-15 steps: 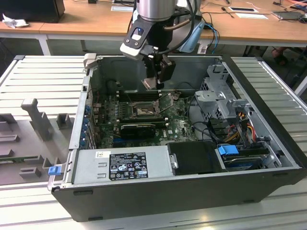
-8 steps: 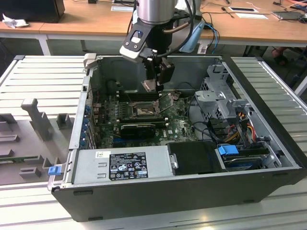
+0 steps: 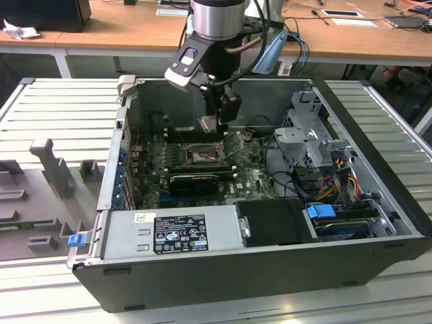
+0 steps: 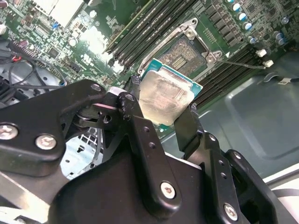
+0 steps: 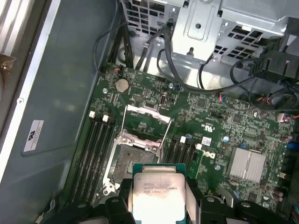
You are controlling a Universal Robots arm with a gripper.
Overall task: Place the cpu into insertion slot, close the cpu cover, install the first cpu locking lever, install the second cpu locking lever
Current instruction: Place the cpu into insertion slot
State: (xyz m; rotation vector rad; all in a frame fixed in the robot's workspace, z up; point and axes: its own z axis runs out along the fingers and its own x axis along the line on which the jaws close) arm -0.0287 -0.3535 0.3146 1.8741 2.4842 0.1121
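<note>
The cpu (image 4: 163,95) is a pale silver square chip on a green edge, and my gripper (image 4: 161,106) is shut on it by two opposite sides. It hangs a short way above the motherboard, beside and just off the insertion slot (image 4: 184,56). In the first wrist view the cpu (image 5: 156,193) sits between the black fingers (image 5: 122,193), with the slot's brownish contact field (image 5: 131,161) bare beyond it. The cpu cover (image 5: 147,122) is flipped open at the slot's far side. In the exterior view the gripper (image 3: 210,125) holds the chip over the slot (image 3: 202,156) inside the case.
Long black memory slots (image 5: 93,149) flank the socket on both sides. A metal drive cage (image 3: 314,138) with cables stands on the exterior view's right, and a power supply (image 3: 172,233) lies along the case's near wall. A finned heat sink (image 5: 246,164) sits on the board.
</note>
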